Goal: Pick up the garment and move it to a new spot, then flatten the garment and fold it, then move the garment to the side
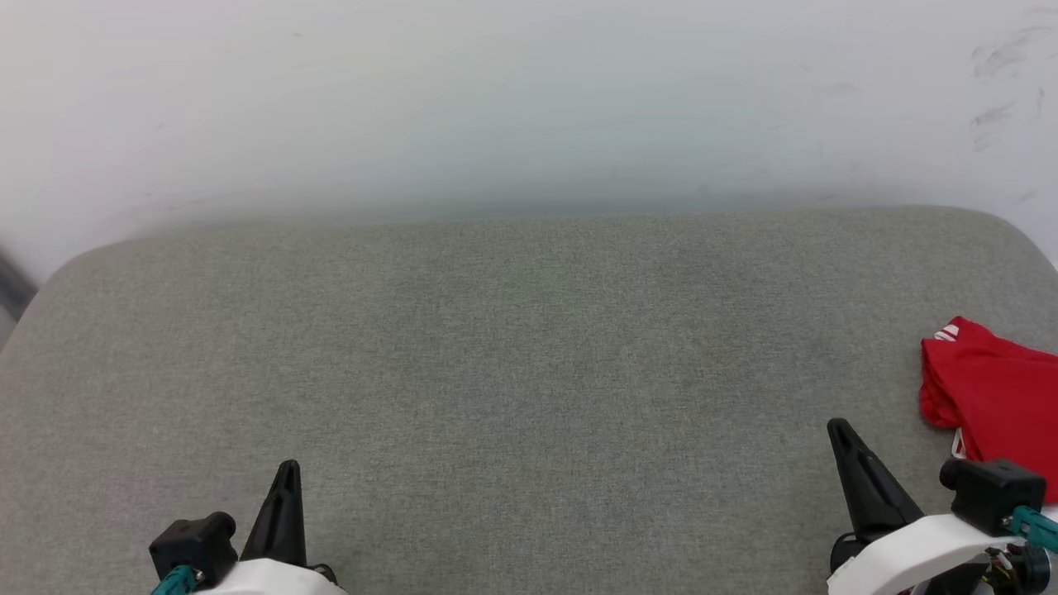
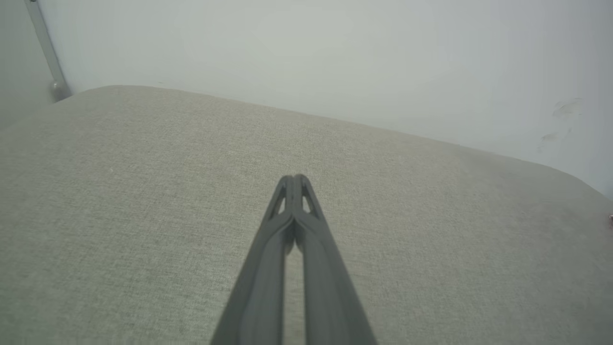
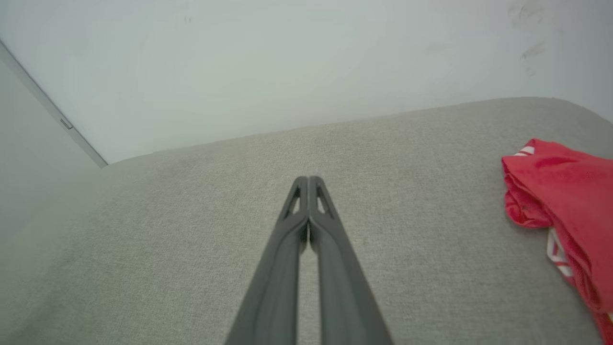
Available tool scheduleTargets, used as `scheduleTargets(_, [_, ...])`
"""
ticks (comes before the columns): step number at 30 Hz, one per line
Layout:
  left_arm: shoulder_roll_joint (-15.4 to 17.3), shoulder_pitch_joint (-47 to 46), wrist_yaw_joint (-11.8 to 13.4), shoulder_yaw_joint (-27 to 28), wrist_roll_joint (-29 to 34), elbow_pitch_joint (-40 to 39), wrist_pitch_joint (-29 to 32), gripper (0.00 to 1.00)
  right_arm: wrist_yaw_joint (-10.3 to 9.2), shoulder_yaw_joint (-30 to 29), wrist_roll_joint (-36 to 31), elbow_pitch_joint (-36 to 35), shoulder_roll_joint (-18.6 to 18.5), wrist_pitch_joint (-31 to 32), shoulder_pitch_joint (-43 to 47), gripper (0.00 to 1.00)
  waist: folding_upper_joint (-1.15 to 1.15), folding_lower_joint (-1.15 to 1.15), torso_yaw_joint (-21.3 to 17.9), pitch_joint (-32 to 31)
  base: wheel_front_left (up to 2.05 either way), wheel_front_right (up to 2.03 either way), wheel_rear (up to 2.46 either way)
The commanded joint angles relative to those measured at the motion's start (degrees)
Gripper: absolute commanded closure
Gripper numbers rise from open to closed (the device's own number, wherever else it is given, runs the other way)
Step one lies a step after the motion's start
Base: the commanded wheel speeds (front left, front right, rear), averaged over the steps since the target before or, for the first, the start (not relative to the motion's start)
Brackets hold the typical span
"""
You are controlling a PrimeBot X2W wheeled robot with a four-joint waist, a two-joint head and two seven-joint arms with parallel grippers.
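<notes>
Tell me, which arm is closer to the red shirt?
Right. The red shirt lies far right on the cushion, beside the right gripper; the left gripper sits far across. Both have shut jaws.

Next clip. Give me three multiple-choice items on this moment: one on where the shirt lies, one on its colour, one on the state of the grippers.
1. Where on the padded surface does the garment lie?
A. on the robot's right side
B. in the middle
C. on the robot's left side

2. What is the garment's main colour?
A. blue
B. red
C. black

3. How do the left gripper and right gripper stand?
A. both wide open
B. one clamped on cloth
C. both shut and empty

Answers:
1 A: the head view has it at the right border, just beyond the right gripper.
2 B: the cloth is red, with bits of white stripe trim.
3 C: each wrist view shows its fingertips pressed together with nothing between them.
</notes>
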Motion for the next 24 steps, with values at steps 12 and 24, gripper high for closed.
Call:
scheduleTargets(12, [-1.55, -3.11, -2.82, 3.50, -12.38, 0.62, 3.34, 1.00, -0.01, -1.61, 14.22, 1.59, 0.41, 1.00, -3.09, 1.00, 0.00, 0.00, 0.15, 0.17, 0.00, 0.00, 0.00])
scheduleTargets(24, [-3.07, -4.40, -4.90, 5.84, -21.46, 1.39, 5.96, 1.00, -0.01, -2.65, 24.60, 3.37, 0.81, 1.76, -4.36, 1.00, 0.00, 0.00, 0.28, 0.33, 0.00, 0.00, 0.00])
